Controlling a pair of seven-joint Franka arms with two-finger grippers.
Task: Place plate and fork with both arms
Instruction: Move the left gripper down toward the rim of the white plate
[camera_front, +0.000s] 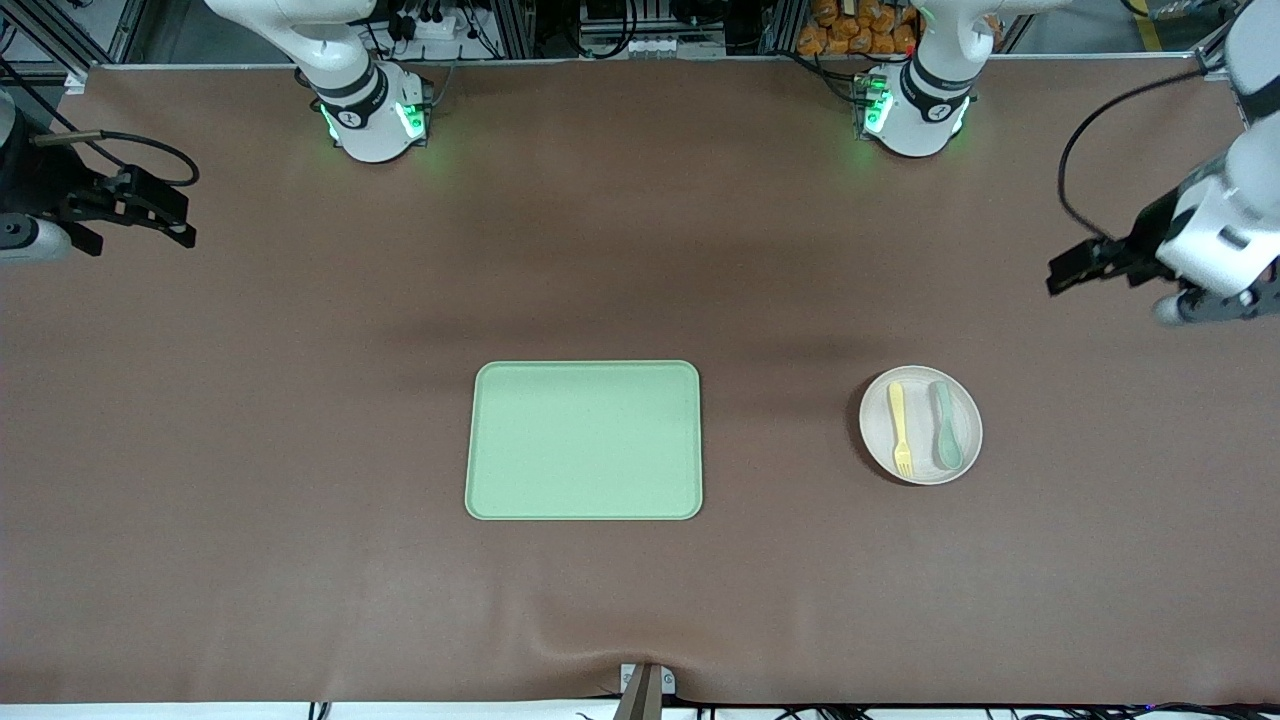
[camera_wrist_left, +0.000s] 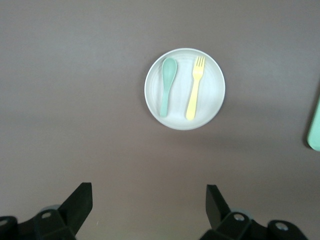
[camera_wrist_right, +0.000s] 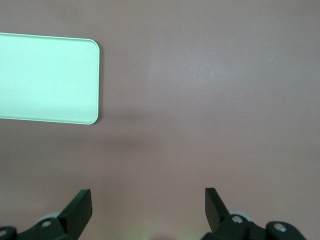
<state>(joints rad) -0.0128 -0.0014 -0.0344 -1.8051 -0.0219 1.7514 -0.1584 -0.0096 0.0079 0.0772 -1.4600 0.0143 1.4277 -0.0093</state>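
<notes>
The off-white plate (camera_front: 921, 462) lies on the brown table toward the left arm's end. On it lie the pale-yellow fork (camera_front: 899, 428) and a grey-green spoon (camera_front: 946, 425), side by side. In the left wrist view the plate (camera_wrist_left: 184, 119), fork (camera_wrist_left: 194, 89) and spoon (camera_wrist_left: 167, 85) show well ahead of my left gripper (camera_wrist_left: 149, 205), which is open and empty. That left gripper (camera_front: 1215, 305) hangs high over the table's edge at the left arm's end. My right gripper (camera_front: 30, 240) hangs over the right arm's end, open and empty (camera_wrist_right: 148, 210).
A rectangular light-green tray (camera_front: 584, 440) lies empty mid-table, level with the plate; one end of it shows in the right wrist view (camera_wrist_right: 47, 77) and an edge in the left wrist view (camera_wrist_left: 315, 132). The two arm bases (camera_front: 370, 120) (camera_front: 915, 110) stand along the table's robot side.
</notes>
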